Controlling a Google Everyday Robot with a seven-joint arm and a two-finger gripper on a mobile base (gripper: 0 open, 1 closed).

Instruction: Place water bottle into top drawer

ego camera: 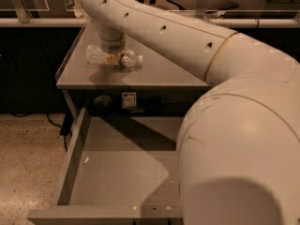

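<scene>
While the arm (164,32) crosses the table (159,75), end effector (111,56) sits over water bottle (95,54).

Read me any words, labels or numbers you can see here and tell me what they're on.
Nothing is readable.
The small white sticker on the grey table's front: too blurred.
The label band on the small clear plastic water bottle, lying under the gripper on the tabletop: too blurred.

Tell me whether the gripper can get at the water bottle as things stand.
Probably yes: the gripper sits right over the water bottle, which lies on the grey tabletop, with nothing between them.
</scene>
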